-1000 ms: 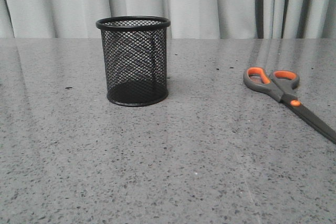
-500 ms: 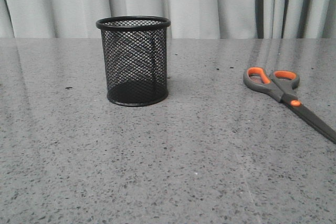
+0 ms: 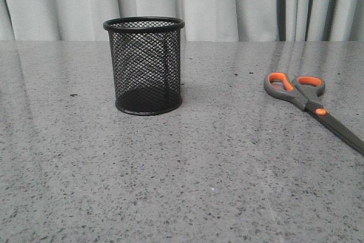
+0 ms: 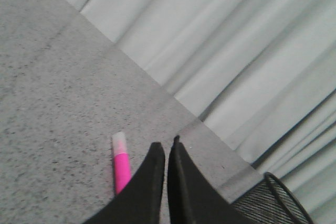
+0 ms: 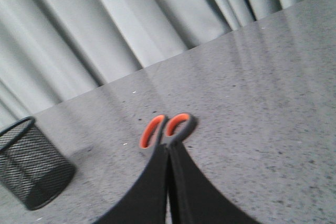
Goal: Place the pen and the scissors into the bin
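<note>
Grey speckled counter (image 3: 187,186), pale curtains behind. Both hands closed, empty. Pen (image 4: 121,166) lies flat just beside the left hand (image 4: 166,150); scissors (image 3: 310,103) lie ahead of the right hand (image 5: 168,153), blades nearest. Bin (image 3: 145,64) upright, holding nothing visible. Best move: open left hand, straddle pen mid-barrel, lift level, drop in vertically.

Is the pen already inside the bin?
No, the pen lies flat on the table beside the left gripper, and the bin looks empty in the front view.
</note>
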